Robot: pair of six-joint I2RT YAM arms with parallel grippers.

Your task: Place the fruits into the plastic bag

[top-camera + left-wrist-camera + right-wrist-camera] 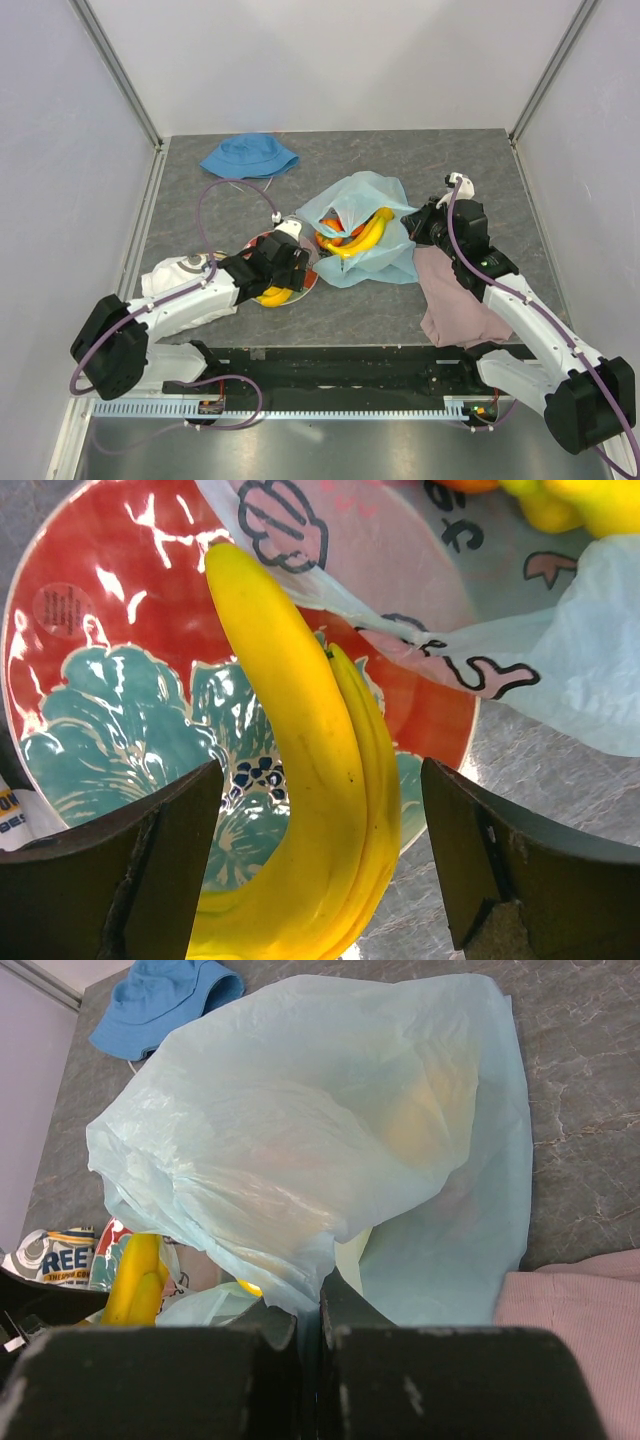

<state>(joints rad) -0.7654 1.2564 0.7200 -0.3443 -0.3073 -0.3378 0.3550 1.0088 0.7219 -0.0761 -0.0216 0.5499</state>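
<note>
**Left tool spread over the plate bananas, right tool pinching the bag**

Your left tool [322, 780] is spread wide, with one dark finger [150, 870] on each side of the banana bunch [330, 810] that lies on the floral plate [100, 630]. Its wrist view shows a gap between each finger and the fruit, so it grips nothing. Your right tool [310, 1320] is pressed together, with a fold of the plastic bag [330, 1140] caught between its fingers at the bag's right edge.

The bag lies on the counter [400, 160] between the two arms, and its printed edge is draped over the plate's rim. The top and left wrist views look into the bag's mouth. There you see the bagged bananas [368, 232] with the orange fruits [332, 245] beside them. In the right wrist view those bananas are only a yellowish shade through the film. That view and the top view also take in the blue hat [248, 155] at the far side of the counter and the pink cloth [450, 300] right beside the bag. The left wrist view shows neither.
</note>
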